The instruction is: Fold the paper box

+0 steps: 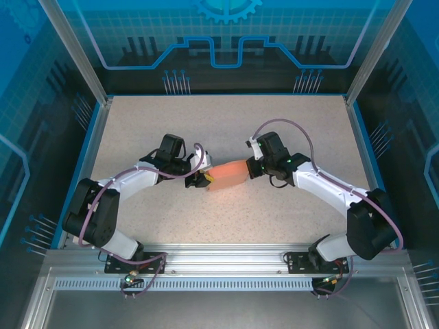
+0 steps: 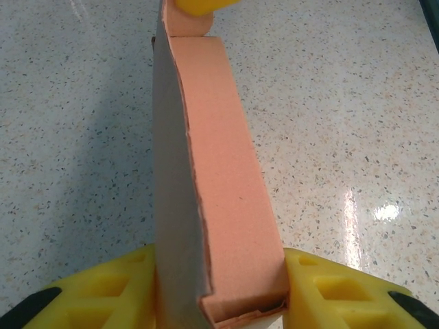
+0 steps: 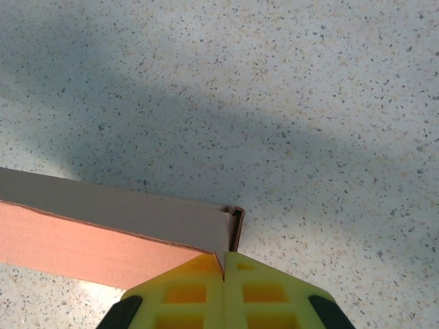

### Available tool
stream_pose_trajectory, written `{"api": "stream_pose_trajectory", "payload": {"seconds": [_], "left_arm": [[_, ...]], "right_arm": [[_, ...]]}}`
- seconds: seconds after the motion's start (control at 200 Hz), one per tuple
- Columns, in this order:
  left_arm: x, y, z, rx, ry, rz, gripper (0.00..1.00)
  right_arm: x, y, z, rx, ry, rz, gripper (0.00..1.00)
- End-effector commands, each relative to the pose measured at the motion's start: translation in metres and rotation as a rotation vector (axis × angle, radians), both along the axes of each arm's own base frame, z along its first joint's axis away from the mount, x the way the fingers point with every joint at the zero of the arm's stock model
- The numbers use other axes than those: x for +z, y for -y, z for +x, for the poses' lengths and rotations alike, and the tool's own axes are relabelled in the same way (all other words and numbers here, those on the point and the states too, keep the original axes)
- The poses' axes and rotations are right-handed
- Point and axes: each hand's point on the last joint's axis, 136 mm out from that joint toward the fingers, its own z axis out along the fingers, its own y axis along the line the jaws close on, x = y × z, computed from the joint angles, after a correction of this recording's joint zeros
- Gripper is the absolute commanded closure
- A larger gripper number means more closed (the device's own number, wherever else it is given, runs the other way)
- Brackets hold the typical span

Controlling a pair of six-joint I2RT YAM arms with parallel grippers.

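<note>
The paper box (image 1: 230, 175) is a salmon-orange flat rectangular box held just above the middle of the table between both grippers. My left gripper (image 1: 204, 178) grips its left end. In the left wrist view the box (image 2: 219, 151) stands on edge between the yellow fingers (image 2: 322, 288), which press on both of its faces, so that gripper (image 2: 219, 259) is shut on it. My right gripper (image 1: 252, 168) holds the right end. In the right wrist view its jaws (image 3: 225, 266) are pinched together on a thin card edge at the corner of the box (image 3: 103, 229).
The speckled table (image 1: 226, 123) lies open around the box. Metal frame posts and blue walls (image 1: 92, 137) border it left, right and back. A metal rail (image 1: 226, 264) with the arm bases runs along the near edge.
</note>
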Motion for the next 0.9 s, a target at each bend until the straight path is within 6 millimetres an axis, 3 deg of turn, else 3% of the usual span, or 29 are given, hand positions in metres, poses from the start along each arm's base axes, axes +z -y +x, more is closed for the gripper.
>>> {"api": "stream_pose_trajectory", "payload": {"seconds": [0.0, 0.1, 0.125, 0.896], "left_arm": [[0.005, -0.002, 0.007, 0.027, 0.041, -0.006, 0.57], [0.004, -0.003, 0.008, 0.034, 0.045, -0.001, 0.56], [0.004, -0.004, 0.009, 0.037, 0.048, 0.001, 0.56], [-0.002, -0.007, 0.012, 0.065, 0.052, 0.026, 0.54]], "right_arm": [[-0.007, 0.007, -0.008, -0.027, 0.001, -0.016, 0.96], [-0.001, 0.004, -0.007, -0.045, 0.021, 0.019, 0.96], [-0.01, 0.007, -0.012, -0.053, 0.003, 0.012, 0.96], [-0.021, 0.007, -0.02, -0.191, 0.0, 0.047, 0.96]]}}
